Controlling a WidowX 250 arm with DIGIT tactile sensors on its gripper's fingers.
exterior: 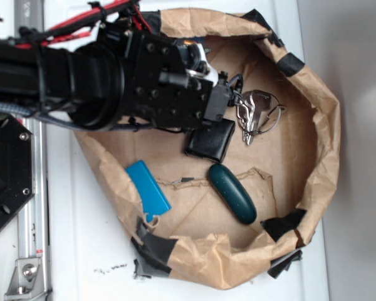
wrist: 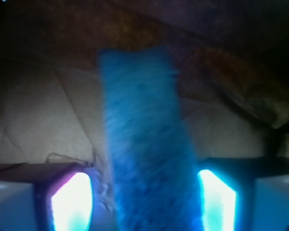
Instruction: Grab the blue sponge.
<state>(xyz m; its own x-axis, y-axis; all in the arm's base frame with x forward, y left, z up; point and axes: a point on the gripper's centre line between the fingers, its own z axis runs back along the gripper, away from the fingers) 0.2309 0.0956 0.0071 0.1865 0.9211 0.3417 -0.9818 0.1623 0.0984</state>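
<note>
The wrist view shows the pale blue, rough foam sponge (wrist: 147,144) running lengthwise between the two glowing fingers (wrist: 72,202) of the gripper (wrist: 144,202). It fills most of the gap, yet a thin dark strip shows on the left side, so the jaws stand open around it; whether either finger touches the foam cannot be told, the picture being blurred. The far end of the sponge reaches away from the gripper over the brown paper floor.

In the exterior view the black arm hides the gripper and the sponge altogether. The container is a shallow brown paper nest (exterior: 323,125) with a crumpled raised rim patched with black tape, sitting on a white desk (exterior: 351,251). Inside it, just beyond the arm's tip, lies a silver metal key ring with keys (exterior: 254,116). Beside the arm's tip rests a black square pouch (exterior: 211,139). Farther off lie a dark teal oval case (exterior: 232,193) and, well apart from it, a smooth bright blue rectangular box (exterior: 148,188) near the taped rim.
</note>
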